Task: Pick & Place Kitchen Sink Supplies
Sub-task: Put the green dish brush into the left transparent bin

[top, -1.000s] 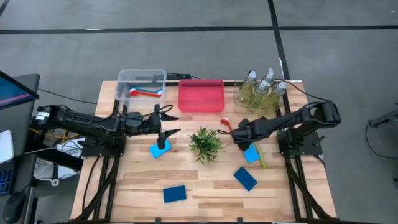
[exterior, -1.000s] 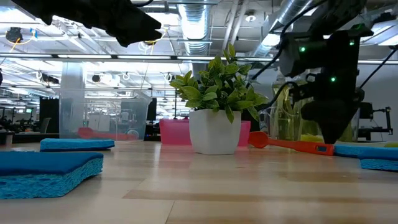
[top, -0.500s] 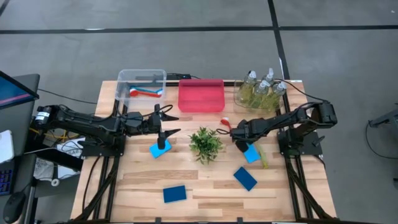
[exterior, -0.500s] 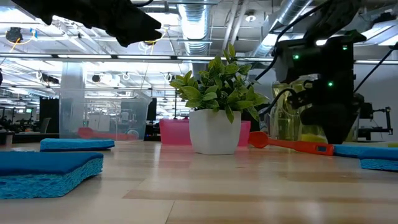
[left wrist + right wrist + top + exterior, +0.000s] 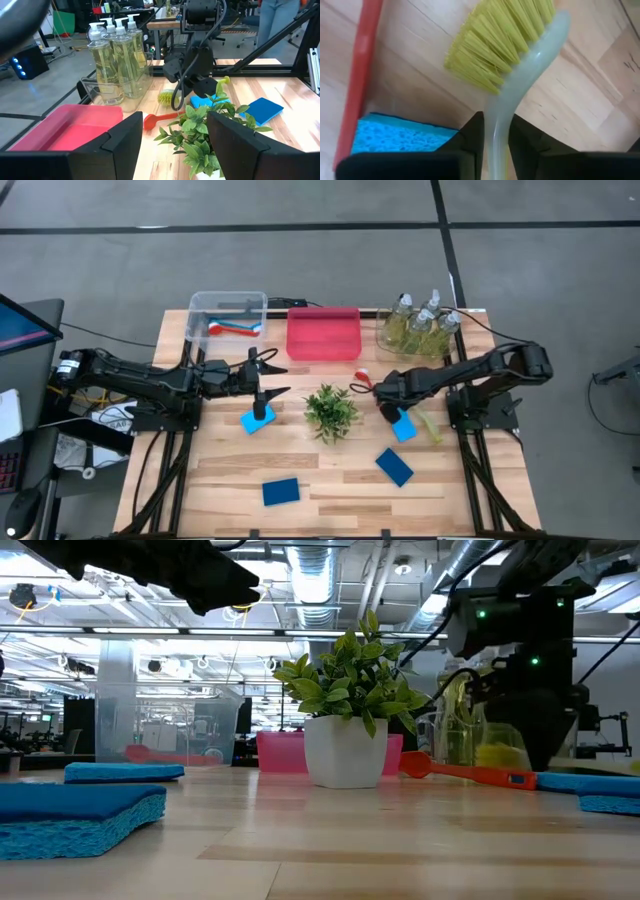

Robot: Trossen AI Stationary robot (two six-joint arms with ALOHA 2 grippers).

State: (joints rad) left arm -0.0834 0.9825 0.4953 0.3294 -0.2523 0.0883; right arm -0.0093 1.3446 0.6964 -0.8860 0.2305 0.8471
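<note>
the right claw [image 5: 495, 137] is closed on the thin pale handle of a yellow-bristled brush [image 5: 512, 60], its two dark fingers pinching the handle just behind the bristle head, above the wooden worktop [image 5: 330, 470] to the right of the small leafy green plant in a white pot [image 5: 330, 408]. a flat blue rectangular sponge [image 5: 395, 135] and a long red-handled brush [image 5: 357, 75] lie just beneath. the left claw [image 5: 268, 378] hovers with its fingers apart and nothing between them, above another blue sponge [image 5: 257, 419] left of the plant. four clear pump bottles of yellow-green liquid [image 5: 116, 60] stand in a clear bin [image 5: 385, 337] at the back right.
</note>
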